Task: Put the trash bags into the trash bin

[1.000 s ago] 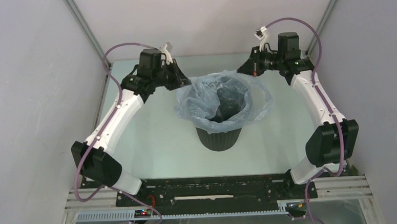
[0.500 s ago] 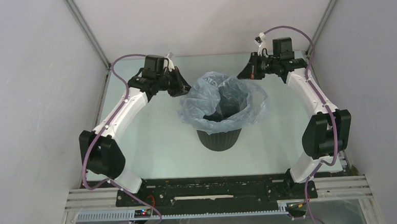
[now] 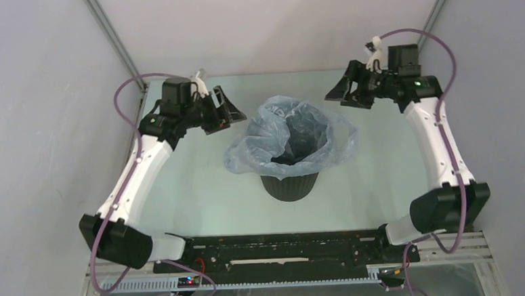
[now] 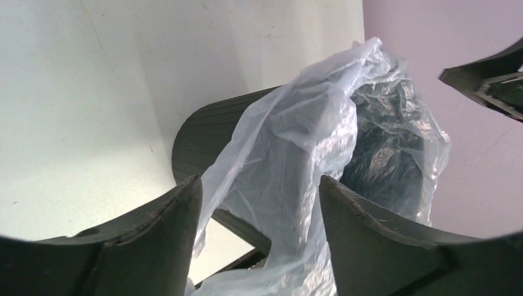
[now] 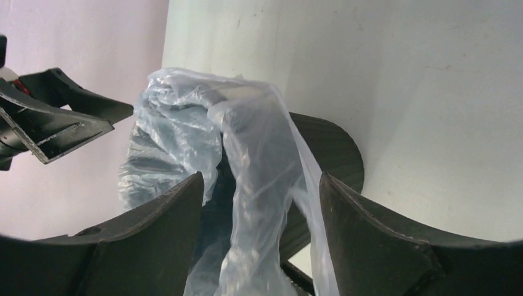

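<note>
Mid-desk point(image 3: 194, 182), the pale blue trash bag point(image 3: 248, 150) lines the black trash bin point(image 3: 289, 186), mouth draped over its rim. The left gripper point(image 3: 229, 111) and right gripper point(image 3: 342, 95) flank it toward the far edge, both spread and empty. The placing looks nearly done, and smoothing the loose film down likely comes next.

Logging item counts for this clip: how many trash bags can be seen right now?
1. The pale blue trash bag sits in the black bin at mid-table, its edge draped over the rim. Anything lying under it inside the bin would be hidden.
</note>
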Robot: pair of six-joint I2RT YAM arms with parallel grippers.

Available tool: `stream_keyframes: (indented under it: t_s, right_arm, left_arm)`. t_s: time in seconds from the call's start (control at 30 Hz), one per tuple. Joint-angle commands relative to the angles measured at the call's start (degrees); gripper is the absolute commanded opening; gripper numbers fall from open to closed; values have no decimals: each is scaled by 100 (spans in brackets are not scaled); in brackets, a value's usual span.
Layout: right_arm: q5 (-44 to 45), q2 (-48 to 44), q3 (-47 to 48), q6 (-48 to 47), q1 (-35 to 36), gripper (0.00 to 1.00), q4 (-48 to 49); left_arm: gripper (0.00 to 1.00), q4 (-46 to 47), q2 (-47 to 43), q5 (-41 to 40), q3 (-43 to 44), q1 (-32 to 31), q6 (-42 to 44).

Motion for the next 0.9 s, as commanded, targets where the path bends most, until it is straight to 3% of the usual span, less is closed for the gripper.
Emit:
stream_keyframes:
  t_s: [0.0,0.23,0.4,0.5,0.67,0.77,0.87]
  right_arm:
    - [207,-665,-26,108,-307,78,-781]
    - [272,-1477,-1293,116,-309,79,-350]
    - [695,-1509,-1680,-15,-309,77,-270]
    - [768,-1412,-1798,-51,-309,72,-158]
    - [452,-1090,-1947,109,-309,60,191]
    - [388,-811,-1949,207,-309,41,93]
    - [520,-523,-2030,214,-309,26,-71]
  left_arm:
    - [81,-107,-535,-131,-432,148,118]
    - [98,421,-1058,162,-1557,221,-406]
    - [92,687,-1204,227,-2172,227,-613]
    - [81,814,-1158,188,-2442,245,-633]
    - [49,1173,-974,322,-2713,245,-780]
    - [29,1312,-869,283,-2843,240,-898]
    - [24,1415,-787,350,-2989,245,-977]
